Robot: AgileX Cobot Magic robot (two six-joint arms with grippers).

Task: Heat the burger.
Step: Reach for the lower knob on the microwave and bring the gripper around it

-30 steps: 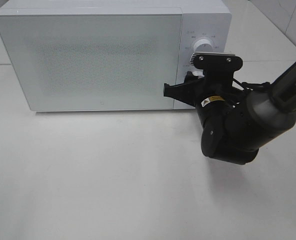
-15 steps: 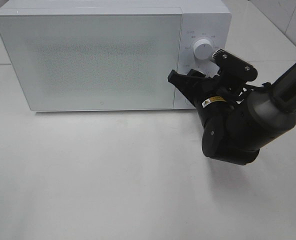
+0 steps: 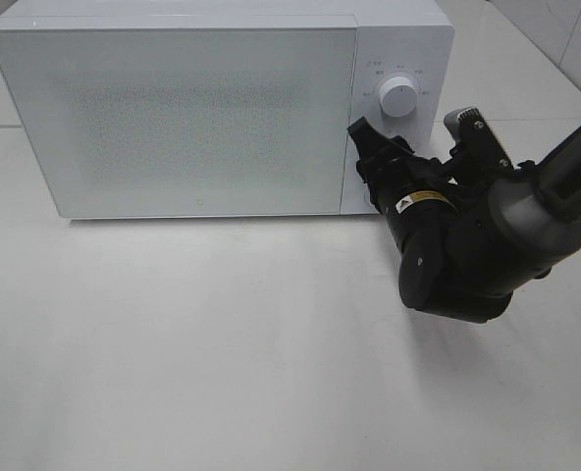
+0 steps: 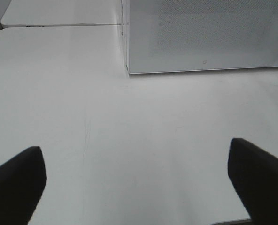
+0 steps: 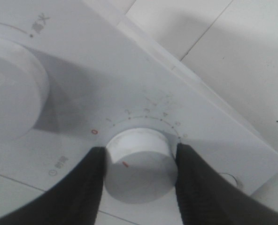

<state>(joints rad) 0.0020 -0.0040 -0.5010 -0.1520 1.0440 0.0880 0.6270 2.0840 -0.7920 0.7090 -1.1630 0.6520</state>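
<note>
The burger is hidden; the white microwave has its door closed. My right gripper is pressed against the microwave's control panel, below the upper knob. In the right wrist view this gripper is shut on the lower white knob, one black finger on each side of it. The knob's red mark sits just past the red zero on the numbered dial. My left gripper hangs open over bare table in front of the microwave's left corner; nothing is between its fingers.
The microwave stands at the back of the white table. My right arm's bulky black wrist hangs over the table in front of the control panel. A table seam runs left of the microwave.
My right wrist has rolled clockwise while staying on the lower knob; its camera mount swung from above the gripper to its right. The left gripper has not moved.
</note>
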